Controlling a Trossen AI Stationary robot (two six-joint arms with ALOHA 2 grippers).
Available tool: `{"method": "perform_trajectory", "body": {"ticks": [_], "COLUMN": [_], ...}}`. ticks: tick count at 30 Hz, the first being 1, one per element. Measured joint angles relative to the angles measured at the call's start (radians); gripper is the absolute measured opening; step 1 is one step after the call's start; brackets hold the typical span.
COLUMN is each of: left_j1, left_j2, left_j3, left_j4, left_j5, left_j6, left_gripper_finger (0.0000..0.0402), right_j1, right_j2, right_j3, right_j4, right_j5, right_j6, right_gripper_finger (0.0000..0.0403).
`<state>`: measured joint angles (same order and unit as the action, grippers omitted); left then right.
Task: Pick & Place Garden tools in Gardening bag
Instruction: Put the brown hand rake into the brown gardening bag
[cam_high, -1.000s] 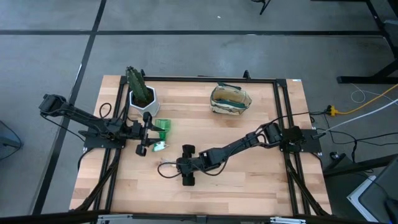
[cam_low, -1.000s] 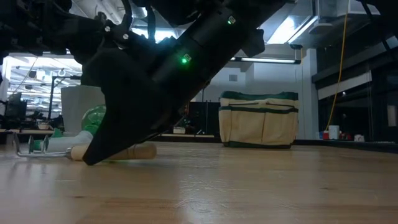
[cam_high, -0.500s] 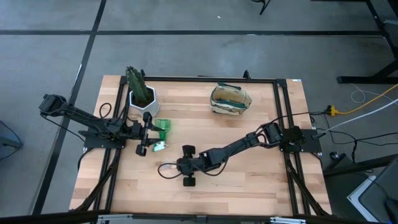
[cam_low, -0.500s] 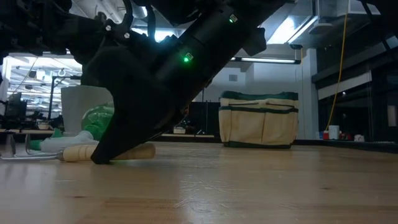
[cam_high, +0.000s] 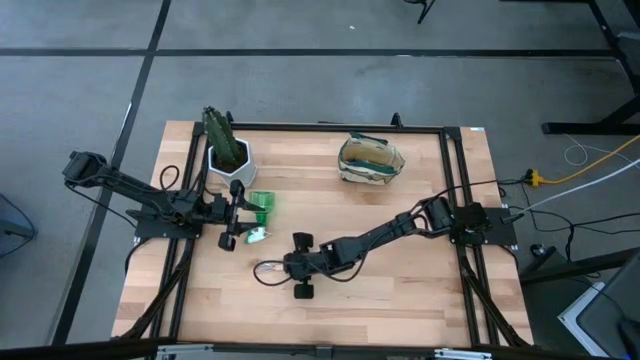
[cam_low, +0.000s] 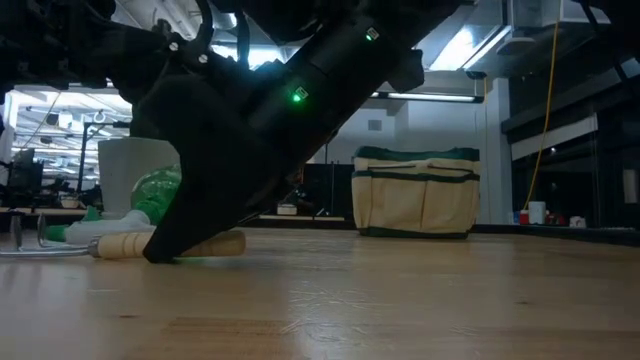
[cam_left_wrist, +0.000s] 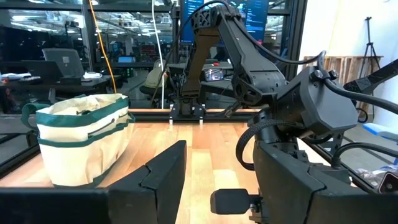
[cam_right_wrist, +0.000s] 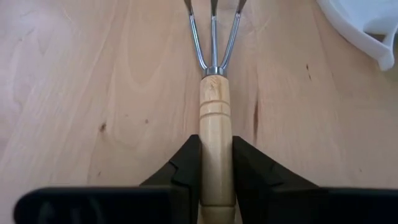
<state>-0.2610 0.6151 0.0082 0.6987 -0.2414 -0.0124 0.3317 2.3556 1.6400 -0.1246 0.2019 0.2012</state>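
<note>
The wooden-handled pronged rake (cam_right_wrist: 215, 93) lies flat on the table near its middle (cam_high: 265, 270), prongs toward the table's left. My right gripper (cam_right_wrist: 216, 171) is shut on its handle (cam_low: 125, 243). The beige gardening bag (cam_high: 371, 160) with green trim stands upright at the far side (cam_low: 415, 192). A bright green-and-white item (cam_high: 258, 210) lies beside my left gripper (cam_high: 243, 213). That gripper hovers open at the table's left (cam_left_wrist: 214, 180) and touches nothing. My right gripper pinches the rake's wooden handle (cam_right_wrist: 216, 149) between its two fingers (cam_right_wrist: 186, 168), about midway along it. The fingers come from the table's right, slanting down, and lie along the handle. The rake rests on the table, its prongs (cam_right_wrist: 214, 31) ahead of the fingertips.
A white pot with a green cactus (cam_high: 227, 148) stands at the far left; it stands well back from the rake's prongs. Black frame rails (cam_high: 300, 128) border the table. Bare wood (cam_high: 400, 290) spreads toward the near right.
The rake has slid a little along the table toward its left edge, staying flat, with my right gripper's fingers around its handle. The left arm has kept still.
</note>
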Motion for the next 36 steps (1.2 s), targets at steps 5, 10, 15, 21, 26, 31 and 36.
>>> {"method": "perform_trajectory", "body": {"ticks": [5,10,15,21,26,31,36], "left_j1": [0.000,0.000,0.000,0.000,0.000,0.000,0.000], "left_j2": [0.000,0.000,0.000,0.000,0.000,0.000,0.000], "left_j3": [0.000,0.000,0.000,0.000,0.000,0.000,0.000], "left_j4": [0.000,0.000,0.000,0.000,0.000,0.000,0.000], "left_j5": [0.000,0.000,0.000,0.000,0.000,0.000,0.000], "left_j6": [0.000,0.000,0.000,0.000,0.000,0.000,0.000], "left_gripper_finger": [0.0182,0.0182,0.0182,0.0182,0.0182,0.0182,0.0182], "right_j1": [-0.012,-0.027,-0.032,-0.032,-0.032,-0.030,-0.030], "right_j2": [0.001,0.002,0.003,0.003,0.003,0.003,0.002], "right_j3": [0.000,0.000,-0.001,-0.001,-0.001,-0.001,-0.001], "right_j4": [0.019,0.037,0.050,0.053,0.057,0.061,0.061], "right_j5": [-0.066,-0.107,-0.131,-0.131,-0.131,-0.138,-0.156], "right_j6": [0.000,0.008,0.009,0.011,0.011,0.011,0.011], "right_gripper_finger": [0.0071,0.0071,0.0071,0.0068,0.0068,0.0068,0.0068]}}
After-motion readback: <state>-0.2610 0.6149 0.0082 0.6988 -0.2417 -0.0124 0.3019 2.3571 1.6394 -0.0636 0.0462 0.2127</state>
